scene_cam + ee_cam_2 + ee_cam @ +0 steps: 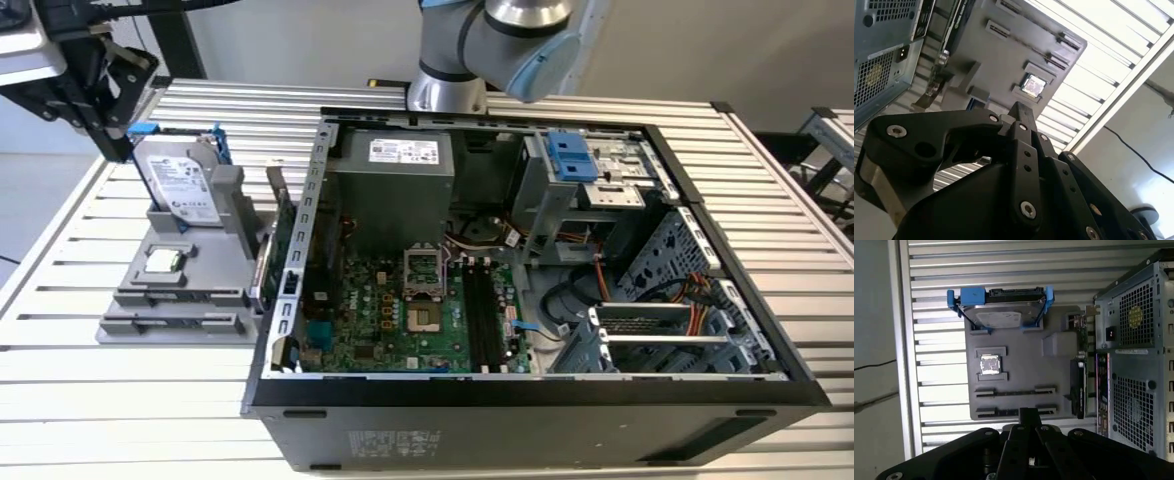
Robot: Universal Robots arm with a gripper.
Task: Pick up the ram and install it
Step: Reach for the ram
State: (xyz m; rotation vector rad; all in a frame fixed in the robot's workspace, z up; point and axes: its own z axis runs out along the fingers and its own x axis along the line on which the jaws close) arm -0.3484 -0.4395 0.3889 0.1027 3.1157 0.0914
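We see the pincer in both wrist views with its tips drawn together into one black block and nothing between them: clenched and empty. In the exterior view it hangs at ten o'clock, up beside the blue-railed hard drive.

The ram is not in the pincer. As far as we can make out, it lies edge-on as a thin dark strip in the grey holder, in the slot furthest from the hard drive. In the first wrist view the pincer's tip overlaps the middle of that slot, though we cannot tell that they touch.

The holder sits on the slatted table, just beside the open computer case at the case's nine o'clock in the exterior view. The hard drive stands tilted at the holder's twelve o'clock end. The small square processor chip lies flat in the middle, and the ram slots are at the six o'clock end.

Inside the case the green motherboard lies flat, and its long black slots run from twelve to six o'clock (dark against the green, we see no stick in them). The arm rises at twelve o'clock behind the case.
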